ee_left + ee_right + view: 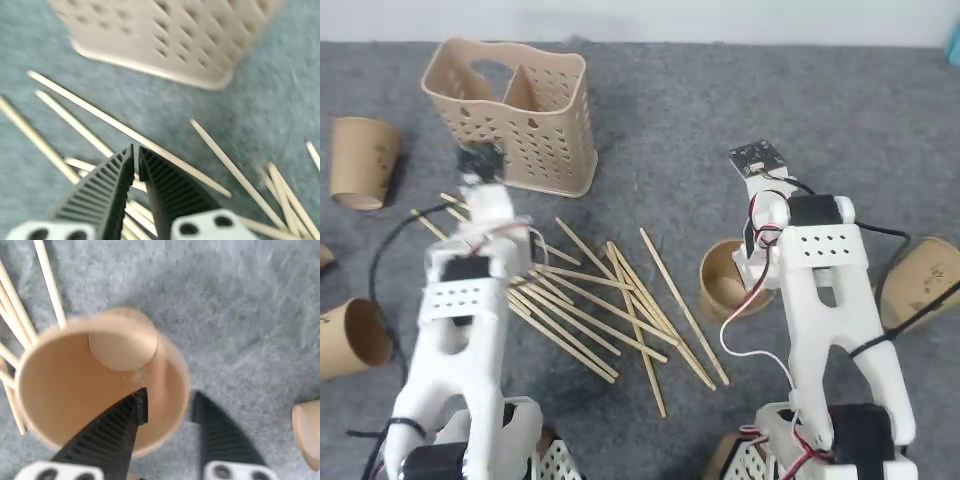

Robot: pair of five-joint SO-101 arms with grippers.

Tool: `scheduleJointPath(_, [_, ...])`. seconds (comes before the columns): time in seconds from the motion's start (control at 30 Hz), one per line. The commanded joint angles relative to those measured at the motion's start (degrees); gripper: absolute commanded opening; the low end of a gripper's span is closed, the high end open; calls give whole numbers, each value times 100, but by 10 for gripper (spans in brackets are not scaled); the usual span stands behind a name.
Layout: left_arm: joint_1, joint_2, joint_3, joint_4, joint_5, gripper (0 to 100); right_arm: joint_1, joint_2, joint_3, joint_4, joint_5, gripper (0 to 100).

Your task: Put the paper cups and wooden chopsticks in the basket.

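Observation:
A beige perforated basket [510, 110] stands at the back left. Several wooden chopsticks [610, 305] lie scattered on the grey mat between the arms. My left gripper [135, 150] is shut, empty, just above chopsticks [125, 131], with the basket's base [165, 42] ahead. A paper cup [722, 282] stands upright mouth up, partly under the right arm [820, 260]. My right gripper [169, 399] is open, one finger inside that cup [75, 385] and the other outside its wall. More cups lie on their sides at left [362, 160], lower left [350, 335] and right [922, 280].
The basket has two compartments divided by a wall. A further cup [307, 432] lies well to the right of the right gripper. Arm bases and cables [750, 330] occupy the front edge. Open mat stretches right of the basket toward the back.

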Motion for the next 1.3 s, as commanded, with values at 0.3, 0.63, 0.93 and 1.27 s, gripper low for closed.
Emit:
scheduleJointPath(0.3, [-185, -185, -3644, 2356, -9, 47, -13, -295, -1538, 1824, 185, 185])
scheduleJointPath(0.63, [352, 1934, -7222, 3508, 0, 181, 1859, -295, 79, 655, 510, 184])
scheduleJointPath(0.93, [958, 4870, -10765, 4809, -404, 182, 2141, -242, 2884, -2334, 141, 184])
scheduleJointPath(1.27, [1204, 7692, -13771, 5714, -651, 182, 1930, -312, 3015, -2448, 193, 184])
